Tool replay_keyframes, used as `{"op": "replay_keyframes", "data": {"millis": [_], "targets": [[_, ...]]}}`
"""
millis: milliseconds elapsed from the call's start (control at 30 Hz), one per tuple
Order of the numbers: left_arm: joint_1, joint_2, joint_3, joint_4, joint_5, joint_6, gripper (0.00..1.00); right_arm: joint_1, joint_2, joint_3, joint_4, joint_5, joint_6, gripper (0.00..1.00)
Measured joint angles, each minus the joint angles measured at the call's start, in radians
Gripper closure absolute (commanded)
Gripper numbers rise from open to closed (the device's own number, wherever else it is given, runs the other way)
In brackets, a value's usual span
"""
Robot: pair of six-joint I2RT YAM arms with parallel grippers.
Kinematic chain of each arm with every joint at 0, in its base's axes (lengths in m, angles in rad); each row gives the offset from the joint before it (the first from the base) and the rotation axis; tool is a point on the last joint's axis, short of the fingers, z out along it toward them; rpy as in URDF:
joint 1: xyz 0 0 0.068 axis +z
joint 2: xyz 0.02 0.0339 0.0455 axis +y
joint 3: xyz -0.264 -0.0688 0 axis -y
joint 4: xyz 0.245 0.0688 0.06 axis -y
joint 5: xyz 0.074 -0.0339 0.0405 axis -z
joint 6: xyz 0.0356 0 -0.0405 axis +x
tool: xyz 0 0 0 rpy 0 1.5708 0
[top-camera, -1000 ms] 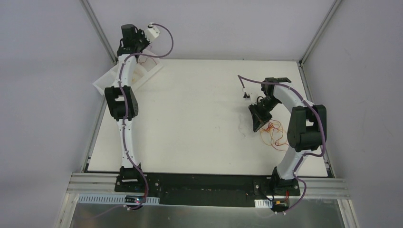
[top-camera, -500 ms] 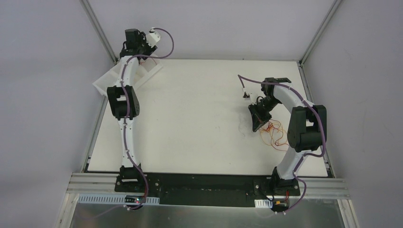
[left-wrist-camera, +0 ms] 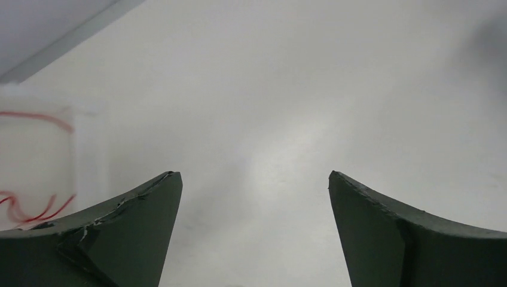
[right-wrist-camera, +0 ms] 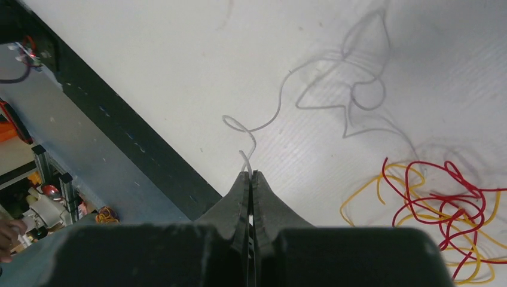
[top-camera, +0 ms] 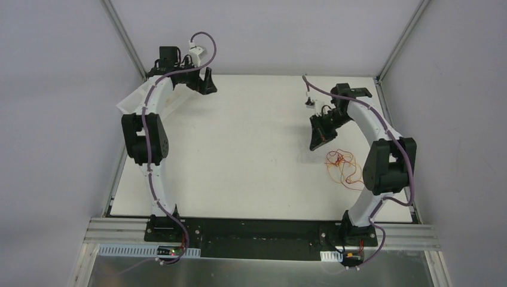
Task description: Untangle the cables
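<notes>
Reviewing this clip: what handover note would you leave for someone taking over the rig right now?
Left gripper: open and empty, at the far-left corner beside the white plastic tray.
Right gripper: shut on a thin white wire that curls away from its tips.
Cables: the red and yellow wire tangle lies on the white table near the right arm. A thin red wire lies in the tray.
Done: at least one red strand is in the tray.
Left: whether the white wire is free of the tangle cannot be told. Carry it clear, then separate the tangle strand by strand.
</notes>
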Motion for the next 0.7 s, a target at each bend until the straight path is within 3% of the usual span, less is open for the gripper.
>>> {"op": "replay_keyframes", "data": {"millis": [133, 267, 367, 700], "targets": [[-0.061, -0.251, -0.185, 0.08, 0.244, -0.182, 0.01, 0.037, -0.06, 0.077, 0.023, -0.078, 0.055, 1.0], [-0.179, -0.536, -0.506, 0.344, 0.397, -0.385, 0.01, 0.091, -0.125, 0.161, 0.079, -0.154, 0.147, 1.0], [-0.26, -0.664, -0.698, 0.519, 0.439, -0.461, 0.01, 0.124, -0.166, 0.206, 0.128, -0.199, 0.216, 1.0], [-0.468, -0.695, -0.899, 0.747, 0.354, -0.453, 0.01, 0.202, -0.201, 0.302, 0.268, -0.266, 0.433, 1.0]]}}
